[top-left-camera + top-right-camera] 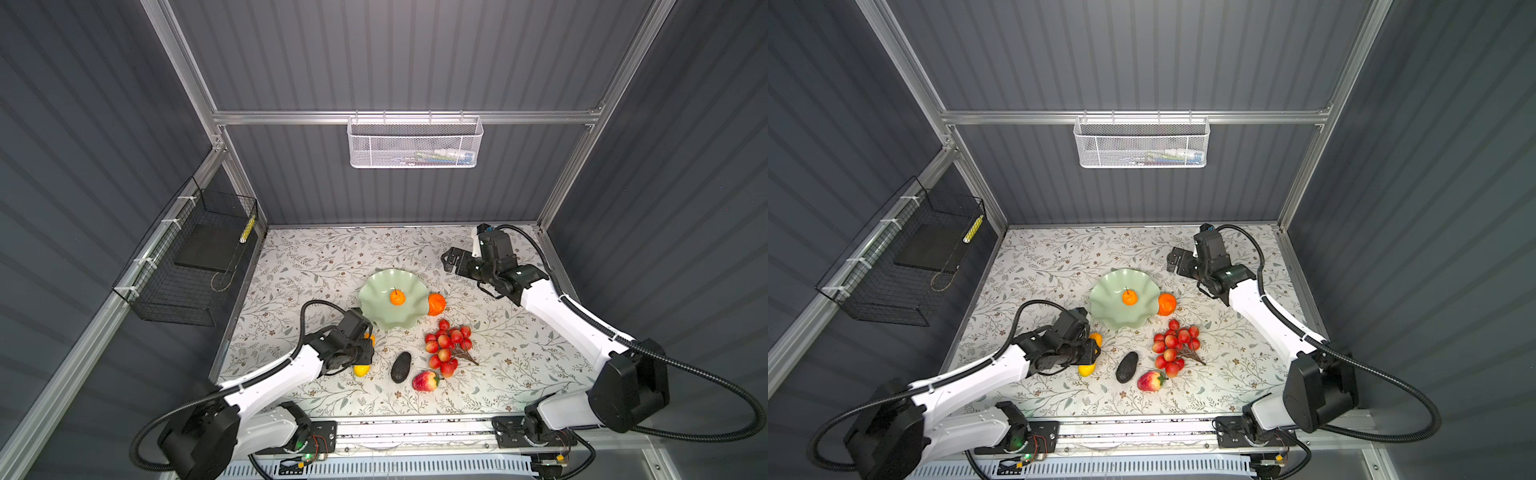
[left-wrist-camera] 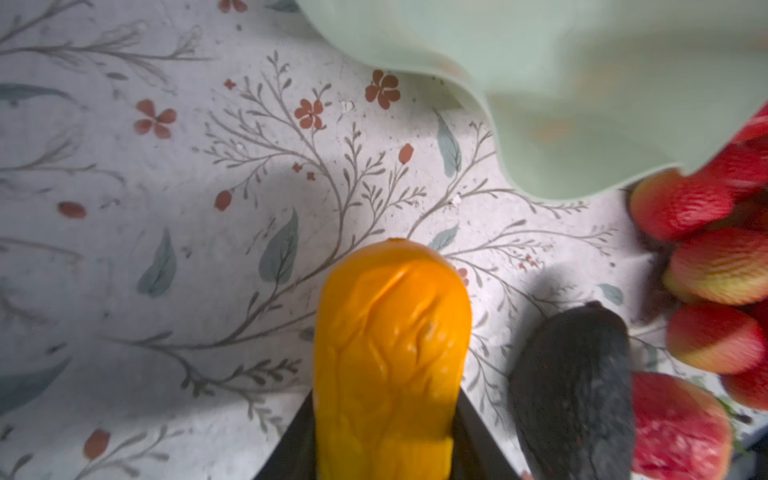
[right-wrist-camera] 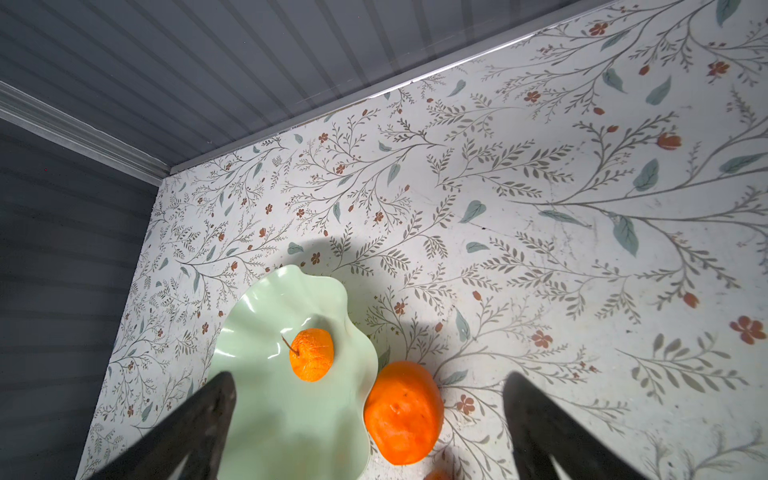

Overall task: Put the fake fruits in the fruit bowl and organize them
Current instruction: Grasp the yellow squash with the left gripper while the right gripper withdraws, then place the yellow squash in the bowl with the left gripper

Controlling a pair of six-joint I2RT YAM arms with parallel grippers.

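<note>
Left claw clenched on fruit; right claw released.

The left gripper (image 2: 386, 419) grasps the long yellow fruit with ridged plastic skin (image 2: 390, 353) between both fingers, and the fruit's rounded end projects past the fingertips. In a top view the fruit's two ends show on either side of the claw, near the pale mint-green scalloped fruit bowl (image 1: 376, 291) but outside it. The small orange with a stem (image 1: 397, 297) lies in the bowl. The larger orange fruit (image 1: 436, 304) touches the rim from outside. The right gripper (image 1: 449, 261) hangs spread wide, holding nothing, apart from the bowl.
</note>
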